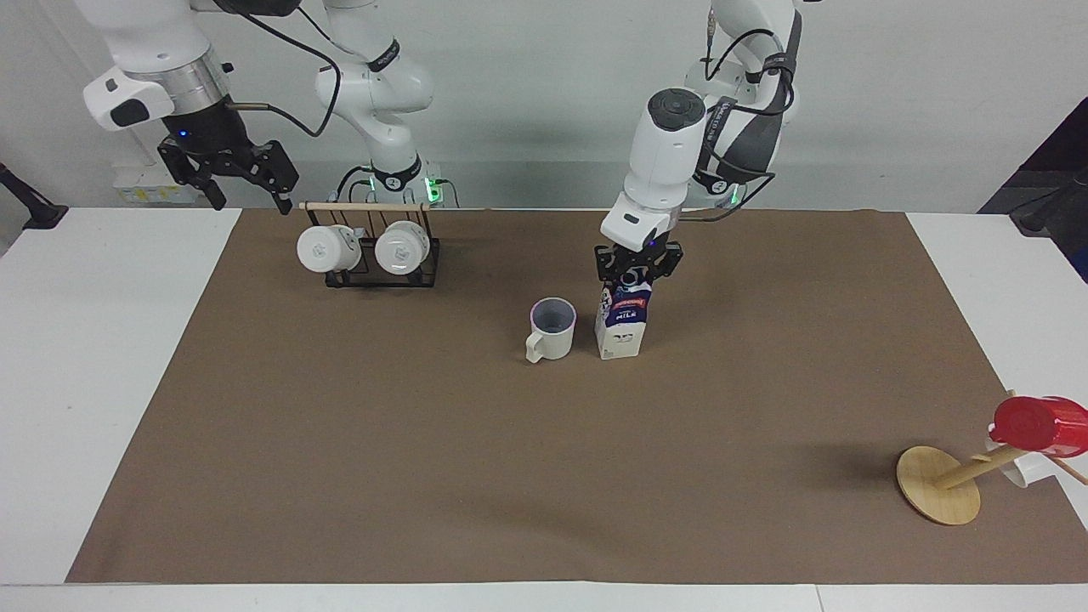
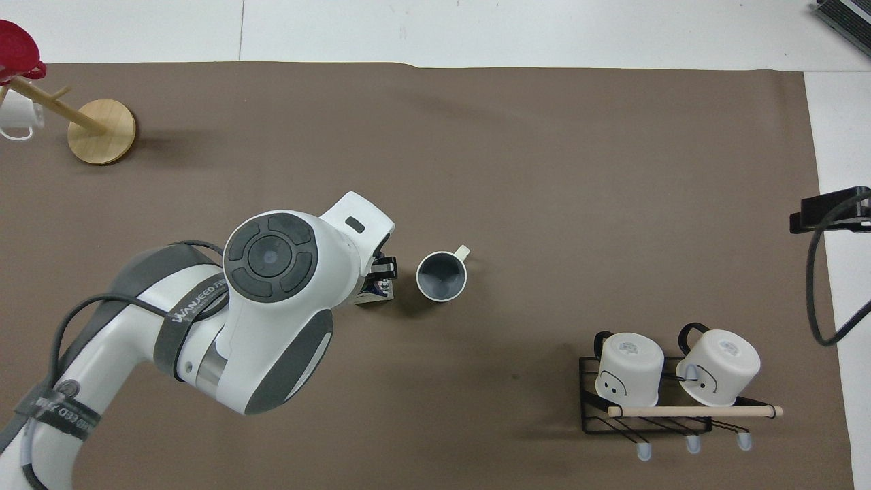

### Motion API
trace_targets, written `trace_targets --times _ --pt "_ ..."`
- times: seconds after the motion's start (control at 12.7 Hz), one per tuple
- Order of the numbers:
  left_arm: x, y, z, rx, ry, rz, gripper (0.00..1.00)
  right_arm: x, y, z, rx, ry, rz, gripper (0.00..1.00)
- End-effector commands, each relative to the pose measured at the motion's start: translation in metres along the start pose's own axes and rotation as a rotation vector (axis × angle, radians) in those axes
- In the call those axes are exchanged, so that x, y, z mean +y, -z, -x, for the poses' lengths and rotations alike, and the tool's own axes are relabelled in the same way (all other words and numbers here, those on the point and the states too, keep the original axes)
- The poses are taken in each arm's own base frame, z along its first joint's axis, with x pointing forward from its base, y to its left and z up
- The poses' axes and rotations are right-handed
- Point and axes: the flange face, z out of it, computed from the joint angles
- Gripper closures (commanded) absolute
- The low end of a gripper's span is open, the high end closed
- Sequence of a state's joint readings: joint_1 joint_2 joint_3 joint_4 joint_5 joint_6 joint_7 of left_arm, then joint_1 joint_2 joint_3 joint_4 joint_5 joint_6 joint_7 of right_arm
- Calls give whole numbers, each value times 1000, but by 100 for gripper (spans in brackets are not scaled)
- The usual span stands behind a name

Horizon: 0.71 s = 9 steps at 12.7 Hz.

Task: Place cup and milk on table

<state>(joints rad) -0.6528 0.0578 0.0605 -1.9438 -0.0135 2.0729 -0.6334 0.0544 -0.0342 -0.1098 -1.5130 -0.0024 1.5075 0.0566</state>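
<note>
So the milk (image 1: 623, 321) is standing upright on the brown sheet (image 1: 425, 476) of the counter (image 1: 102, 340), with the cup (image 1: 551, 330) just beside it, toward the right arm's end, also upright, handle pointing away from the robots. The left hand (image 1: 637, 270) sits right at the carton's top; can't tell if its fingers are gripping the gable or just off it. Closer to the robots than the carton and off toward the right arm's end there's a black rack (image 1: 381, 255) with two white mugs (image 1: 326, 247). The right hand (image 1: 238, 183) hangs up over the counter past that rack, fingers spread, holding nothing. Well away from the milk, near the left arm's end, a wooden stand (image 1: 939, 484) carries a red cup (image 1: 1039, 422).
</note>
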Motion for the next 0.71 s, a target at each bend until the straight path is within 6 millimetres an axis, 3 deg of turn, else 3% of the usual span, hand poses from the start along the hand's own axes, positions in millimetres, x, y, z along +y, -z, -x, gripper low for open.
trace_targets --times 0.0,0.24,0.39,0.63 --pt "-1 25 3 3 -3 -2 0 3 10 11 6 0 19 0" --pt "-15 93 -7 -7 4 -9 0 10 11 13 2 -18 8 0" --pt "-56 136 -23 -20 -4 -17 0 7 11 13 2 -13 2 0" --pt "-131 178 -34 -19 -24 -16 0 2 11 13 2 -3 0 0"
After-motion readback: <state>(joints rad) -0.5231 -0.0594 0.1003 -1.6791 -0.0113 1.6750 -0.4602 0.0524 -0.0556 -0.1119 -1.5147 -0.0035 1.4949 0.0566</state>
